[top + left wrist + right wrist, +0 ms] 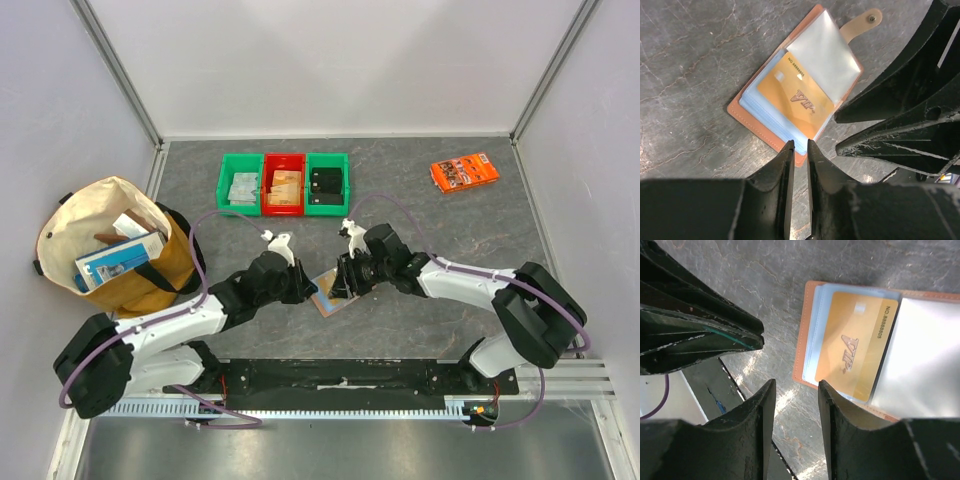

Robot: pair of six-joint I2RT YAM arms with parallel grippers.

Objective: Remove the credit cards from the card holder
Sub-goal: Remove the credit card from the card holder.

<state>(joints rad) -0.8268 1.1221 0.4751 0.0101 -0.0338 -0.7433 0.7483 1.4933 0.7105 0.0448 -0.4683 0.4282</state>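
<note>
The card holder (330, 296) lies open on the table between my two grippers. In the left wrist view it is a reddish-brown wallet (752, 122) with a tab (860, 27), light blue sleeves and a clear sleeve (825, 55). A tan card marked VIP (797, 97) lies flat over the light blue sleeves; it also shows in the right wrist view (852, 342). My left gripper (799, 147) is at the wallet's near edge, jaws a narrow gap apart, nothing between them. My right gripper (795, 385) is open and empty at the wallet's (800, 335) edge.
Three small bins, green, red and green (285, 183), hold cards at the back. An orange printed packet (465, 171) lies at the back right. A cloth tote bag (115, 245) with items stands at the left. Each gripper's fingers (890, 125) crowd the other's view.
</note>
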